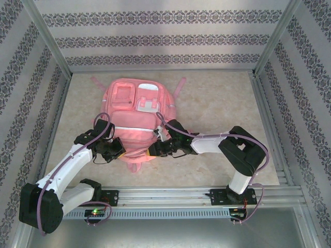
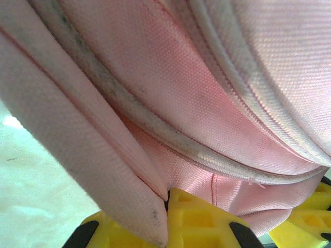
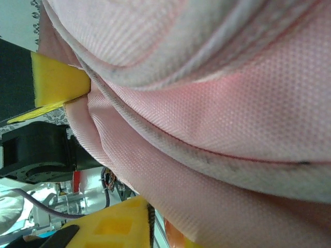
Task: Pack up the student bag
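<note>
The student bag [image 1: 137,111], a big pink backpack with pale panels and zipped front pockets, lies flat on the middle of the table. My left gripper [image 1: 115,150] is at its near left corner. In the left wrist view its yellow jaws [image 2: 168,199] are shut on a fold of the pink bag [image 2: 207,93]. My right gripper [image 1: 155,150] sits at the bag's near right edge. In the right wrist view one yellow finger [image 3: 116,225] shows under the draped bag fabric [image 3: 232,103], which hides the other finger. A yellow finger of the other arm [image 3: 54,82] touches the bag's edge.
The beige tabletop [image 1: 222,103] is fenced by patterned walls [image 1: 155,39] at the back and both sides. Aluminium posts stand at the corners. A metal rail [image 1: 170,195] with both arm bases runs along the near edge. Pink straps [image 1: 179,87] stick out behind the bag.
</note>
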Available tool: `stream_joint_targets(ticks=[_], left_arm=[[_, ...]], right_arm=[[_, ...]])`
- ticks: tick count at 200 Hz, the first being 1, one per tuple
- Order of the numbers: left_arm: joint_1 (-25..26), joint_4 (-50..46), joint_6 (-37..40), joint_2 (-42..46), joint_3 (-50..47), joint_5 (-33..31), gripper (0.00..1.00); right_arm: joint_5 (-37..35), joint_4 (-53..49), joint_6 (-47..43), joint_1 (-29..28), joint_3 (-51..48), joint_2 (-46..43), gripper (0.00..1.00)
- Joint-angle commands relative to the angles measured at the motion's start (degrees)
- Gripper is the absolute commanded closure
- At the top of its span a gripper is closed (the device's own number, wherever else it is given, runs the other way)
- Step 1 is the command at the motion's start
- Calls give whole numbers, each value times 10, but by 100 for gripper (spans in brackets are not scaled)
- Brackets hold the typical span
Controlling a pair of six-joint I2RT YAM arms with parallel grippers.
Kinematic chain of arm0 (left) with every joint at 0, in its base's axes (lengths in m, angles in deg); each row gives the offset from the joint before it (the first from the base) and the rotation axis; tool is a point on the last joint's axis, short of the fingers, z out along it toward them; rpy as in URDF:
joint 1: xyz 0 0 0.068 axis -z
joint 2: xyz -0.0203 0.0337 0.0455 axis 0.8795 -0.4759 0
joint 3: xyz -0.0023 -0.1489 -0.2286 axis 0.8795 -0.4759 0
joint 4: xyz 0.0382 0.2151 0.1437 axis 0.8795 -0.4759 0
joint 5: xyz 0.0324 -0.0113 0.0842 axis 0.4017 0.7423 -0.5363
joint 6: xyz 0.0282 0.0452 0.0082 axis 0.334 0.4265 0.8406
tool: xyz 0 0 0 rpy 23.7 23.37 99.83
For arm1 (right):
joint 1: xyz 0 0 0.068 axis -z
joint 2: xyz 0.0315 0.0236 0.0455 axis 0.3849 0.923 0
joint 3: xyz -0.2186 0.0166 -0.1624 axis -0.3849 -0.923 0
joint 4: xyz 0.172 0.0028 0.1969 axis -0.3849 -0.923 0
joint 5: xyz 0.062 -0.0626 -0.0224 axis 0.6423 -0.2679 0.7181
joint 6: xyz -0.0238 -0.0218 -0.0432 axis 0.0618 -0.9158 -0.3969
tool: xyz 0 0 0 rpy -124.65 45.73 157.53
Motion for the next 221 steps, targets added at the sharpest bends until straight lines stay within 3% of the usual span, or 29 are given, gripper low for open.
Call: stream_joint_targets(ticks=[1, 19, 78, 221], left_arm=[[-5, -25, 11, 7, 2, 20, 100], [-6, -36, 18, 8, 8, 13, 100], [-6, -44, 15, 11, 2, -5, 100], [-6, -56, 28, 6, 1, -16, 100]], right_arm=[[-13, -13, -31, -10, 23, -5, 86], [-27, -51, -58, -10, 21, -34, 100], [-125, -197, -176, -15, 18, -116, 100], [-148, -202, -183, -16, 25, -138, 100]])
